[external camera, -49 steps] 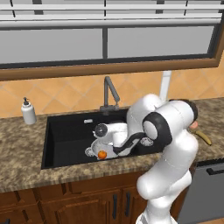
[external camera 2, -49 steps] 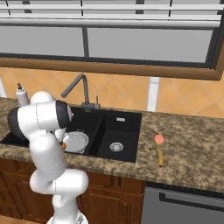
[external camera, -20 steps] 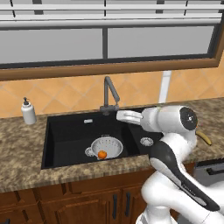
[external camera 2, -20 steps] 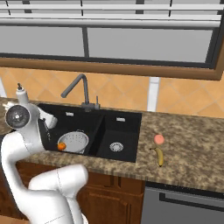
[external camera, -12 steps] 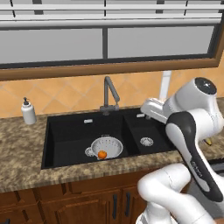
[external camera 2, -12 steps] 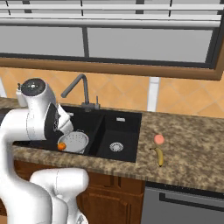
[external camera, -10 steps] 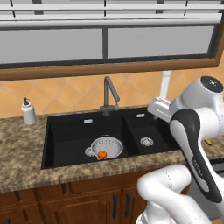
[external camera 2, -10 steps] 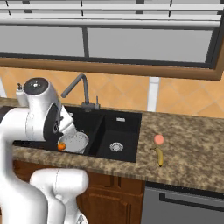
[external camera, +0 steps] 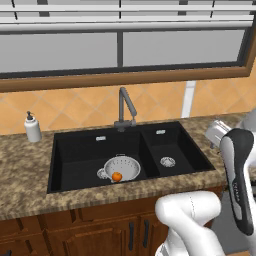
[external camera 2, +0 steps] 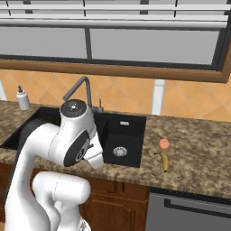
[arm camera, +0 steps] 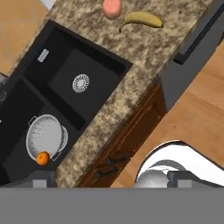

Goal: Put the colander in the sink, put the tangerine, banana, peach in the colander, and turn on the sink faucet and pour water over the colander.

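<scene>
The white colander (external camera: 123, 166) (arm camera: 45, 135) sits in the left basin of the black sink (external camera: 75, 150) (arm camera: 61, 59), with the tangerine (external camera: 116, 176) (arm camera: 42, 158) inside it at its near edge. On the counter right of the sink lie the peach (external camera 2: 164, 143) (arm camera: 112, 8) and, just in front of it, the banana (external camera 2: 164, 161) (arm camera: 142, 18). The dark faucet (external camera: 125, 107) (external camera 2: 81, 90) stands behind the sink's divider. My gripper (arm camera: 117, 180) hangs high near the counter's front edge, in front of the sink's right basin. It is open, its fingertips (arm camera: 43, 178) wide apart with nothing between them.
A white soap dispenser (external camera: 32, 128) (external camera 2: 21, 98) stands at the back left of the counter. The right basin has a silver drain (external camera: 167, 161) (arm camera: 80, 83). A dishwasher front (external camera 2: 189, 207) sits below the counter on the right. My arm hides the left basin in the right base view.
The arm has swung from over the left basin back and to the right, to in front of the right basin. The tangerine and colander have stayed put. The gripper has stayed open.
</scene>
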Controlling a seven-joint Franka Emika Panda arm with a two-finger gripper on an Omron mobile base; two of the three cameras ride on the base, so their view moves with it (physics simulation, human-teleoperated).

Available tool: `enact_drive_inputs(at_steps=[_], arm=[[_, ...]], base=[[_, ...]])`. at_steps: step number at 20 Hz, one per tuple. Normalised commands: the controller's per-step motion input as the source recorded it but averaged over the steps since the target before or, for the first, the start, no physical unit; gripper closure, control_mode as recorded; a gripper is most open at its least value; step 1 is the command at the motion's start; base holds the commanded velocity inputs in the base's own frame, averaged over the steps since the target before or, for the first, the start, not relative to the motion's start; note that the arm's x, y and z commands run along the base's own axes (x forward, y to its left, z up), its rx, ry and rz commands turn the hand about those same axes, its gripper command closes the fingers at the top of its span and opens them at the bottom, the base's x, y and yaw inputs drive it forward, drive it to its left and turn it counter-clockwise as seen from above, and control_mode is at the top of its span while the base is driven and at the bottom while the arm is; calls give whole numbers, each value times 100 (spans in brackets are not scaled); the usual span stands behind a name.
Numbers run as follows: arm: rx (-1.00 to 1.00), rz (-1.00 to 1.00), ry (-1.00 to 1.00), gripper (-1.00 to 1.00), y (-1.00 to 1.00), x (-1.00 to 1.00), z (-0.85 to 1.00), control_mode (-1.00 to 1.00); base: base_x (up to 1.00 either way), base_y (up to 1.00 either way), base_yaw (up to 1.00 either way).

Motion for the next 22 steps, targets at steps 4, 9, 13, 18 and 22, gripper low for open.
enact_drive_inputs(at_steps=[4, 9, 13, 18, 22], arm=[[16, -40, 25, -100, -97, 3, -18, -100], [20, -43, 25, -100, -66, 21, -6, -100], [16, -42, 21, -100, -54, 32, -5, -100], [12, -48, 14, -100, -30, 41, -17, -100], [4, -53, 8, -100, -3, 55, -30, -100]], base=[[0, 0, 0], [0, 0, 0], [0, 0, 0], [0, 0, 0], [0, 0, 0]])
